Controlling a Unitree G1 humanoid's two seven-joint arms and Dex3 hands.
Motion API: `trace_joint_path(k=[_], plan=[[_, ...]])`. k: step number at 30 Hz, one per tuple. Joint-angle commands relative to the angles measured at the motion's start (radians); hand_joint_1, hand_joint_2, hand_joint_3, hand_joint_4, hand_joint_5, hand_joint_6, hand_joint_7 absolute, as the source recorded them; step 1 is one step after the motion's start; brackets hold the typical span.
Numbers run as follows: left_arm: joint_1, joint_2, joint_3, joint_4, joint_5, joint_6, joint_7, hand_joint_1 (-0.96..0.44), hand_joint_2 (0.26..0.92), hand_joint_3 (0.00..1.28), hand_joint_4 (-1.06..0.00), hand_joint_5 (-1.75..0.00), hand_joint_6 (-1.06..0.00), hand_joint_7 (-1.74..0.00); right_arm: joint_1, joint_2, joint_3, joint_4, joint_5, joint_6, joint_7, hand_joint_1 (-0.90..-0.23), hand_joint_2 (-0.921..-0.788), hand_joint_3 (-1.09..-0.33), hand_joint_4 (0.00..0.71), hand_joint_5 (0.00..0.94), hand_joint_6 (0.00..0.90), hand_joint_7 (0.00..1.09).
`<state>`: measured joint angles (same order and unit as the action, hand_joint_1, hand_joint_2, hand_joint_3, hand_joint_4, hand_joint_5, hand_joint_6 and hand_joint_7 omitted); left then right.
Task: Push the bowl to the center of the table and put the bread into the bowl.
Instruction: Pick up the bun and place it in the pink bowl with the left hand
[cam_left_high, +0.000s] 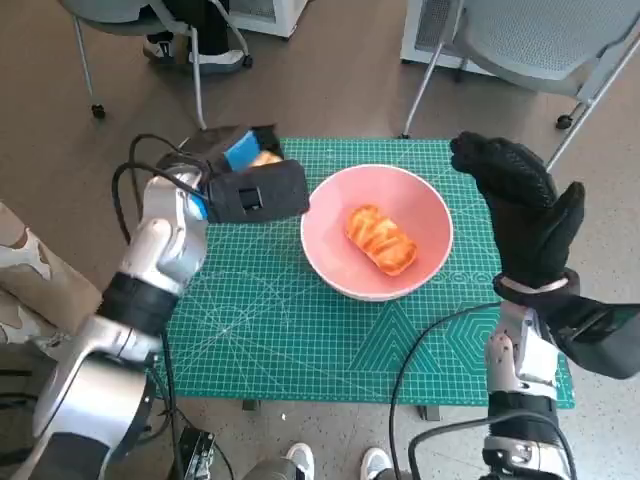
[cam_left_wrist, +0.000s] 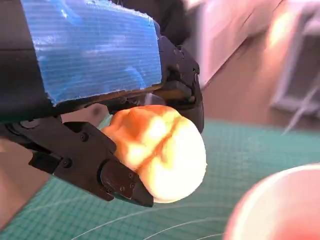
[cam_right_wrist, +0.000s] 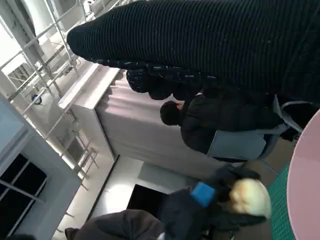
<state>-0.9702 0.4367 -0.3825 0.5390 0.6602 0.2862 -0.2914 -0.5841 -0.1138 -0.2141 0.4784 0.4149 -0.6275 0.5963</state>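
A pink bowl (cam_left_high: 376, 232) sits near the middle of the green cutting mat (cam_left_high: 300, 330), and one golden bread roll (cam_left_high: 381, 240) lies inside it. My left hand (cam_left_high: 240, 178) hovers over the mat's far left corner, left of the bowl, and grips a second pale golden bread roll (cam_left_wrist: 162, 152) between its black fingers (cam_left_wrist: 120, 182). That roll peeks out past the blue tape (cam_left_high: 265, 157). The bowl's rim (cam_left_wrist: 280, 205) shows blurred in the left wrist view. My right hand (cam_left_high: 520, 205) is raised beside the bowl's right side, fingers spread, holding nothing.
Chair legs and wheels (cam_left_high: 97, 110) stand on the floor beyond the mat's far edge, with a person's shoes (cam_left_high: 160, 46) there. A seated person in dark clothes (cam_right_wrist: 220, 122) shows in the right wrist view. Shoes (cam_left_high: 300, 462) stand at the near edge.
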Motion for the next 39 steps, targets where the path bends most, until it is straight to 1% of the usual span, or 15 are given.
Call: trace_joint_path(k=[1,3,8,16,21,29,32,36,39], plan=[[0.136,0.055,0.109,-0.469,-0.004,0.016,0.002,0.00,0.903,0.05,-0.77,-1.13,-0.66,-1.08,0.019,0.006,0.011,0.008,-0.005,0.023,0.000,-0.632,-0.921,-0.742,0.239,0.001,0.072,0.53],[0.143,0.050,0.114,-0.503,-0.004,0.005,0.003,0.00,0.908,0.05,-0.77,-1.12,-0.65,-1.11,0.018,0.006,0.012,0.009,-0.006,0.024,-0.001,-0.632,-0.921,-0.742,0.239,0.001,0.072,0.53],[0.143,0.038,0.105,-0.545,0.006,-0.014,-0.012,0.00,0.913,0.03,-0.78,-1.09,-0.65,-1.12,0.015,0.007,0.013,0.012,-0.007,0.025,-0.001,-0.633,-0.921,-0.742,0.239,0.001,0.072,0.53],[0.117,0.011,0.060,-0.591,0.022,0.013,-0.104,0.00,0.919,0.03,-0.77,-1.10,-0.64,-1.13,0.023,0.005,0.014,-0.002,-0.002,0.032,0.000,-0.639,-0.921,-0.741,0.239,0.001,0.071,0.53],[0.098,-0.025,0.030,-0.581,0.026,0.006,-0.127,0.00,0.919,0.03,-0.76,-1.14,-0.64,-1.09,0.026,0.005,0.015,-0.006,-0.002,0.032,-0.001,-0.641,-0.921,-0.740,0.239,0.001,0.072,0.54],[0.054,-0.099,-0.036,-0.493,0.041,-0.046,-0.102,0.00,0.919,0.03,-0.75,-1.18,-0.65,-1.05,0.027,0.007,0.019,-0.004,-0.006,0.027,-0.006,-0.635,-0.921,-0.740,0.240,0.001,0.072,0.54],[0.029,-0.126,-0.059,-0.438,0.051,-0.074,-0.090,0.00,0.920,0.05,-0.72,-1.25,-0.66,-1.00,0.030,0.007,0.017,-0.002,-0.004,0.024,-0.004,-0.634,-0.921,-0.739,0.240,0.001,0.073,0.54],[0.016,-0.142,-0.065,-0.386,0.050,-0.111,-0.076,0.00,0.916,0.07,-0.68,-1.33,-0.69,-0.94,0.033,0.006,0.014,-0.004,0.001,0.023,-0.002,-0.634,-0.921,-0.736,0.241,0.002,0.074,0.53],[0.010,-0.145,-0.066,-0.356,0.050,-0.136,-0.066,0.00,0.915,0.07,-0.67,-1.35,-0.70,-0.92,0.036,0.007,0.013,-0.007,0.002,0.022,-0.004,-0.633,-0.921,-0.735,0.242,0.002,0.076,0.53]])
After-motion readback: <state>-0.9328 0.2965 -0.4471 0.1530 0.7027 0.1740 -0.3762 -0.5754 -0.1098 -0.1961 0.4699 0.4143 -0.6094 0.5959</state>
